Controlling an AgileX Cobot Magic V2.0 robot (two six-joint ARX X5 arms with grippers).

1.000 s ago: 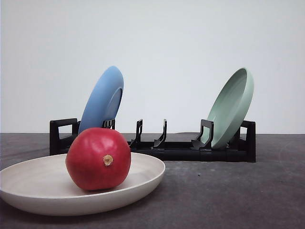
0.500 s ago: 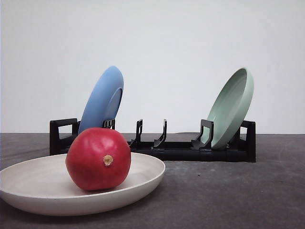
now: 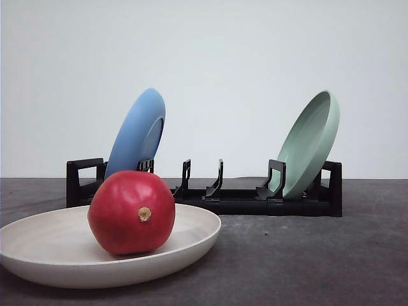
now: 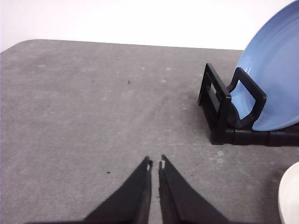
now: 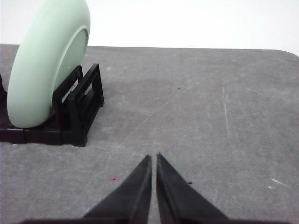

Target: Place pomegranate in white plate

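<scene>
The glossy red pomegranate (image 3: 131,212) rests inside the white plate (image 3: 38,245) at the near left of the table, its tan stem nub facing the camera. A sliver of that plate's rim (image 4: 289,193) shows in the left wrist view. My left gripper (image 4: 155,164) hovers over bare grey table, shut, with nothing between its tips, apart from the plate. My right gripper (image 5: 153,158) is also shut and holds nothing, above the table beside the rack's green-plate end.
A black dish rack (image 3: 210,191) stands across the back. A blue plate (image 3: 137,134) leans in its left end and a pale green plate (image 3: 311,143) in its right end. Grey tabletop lies open at the front right.
</scene>
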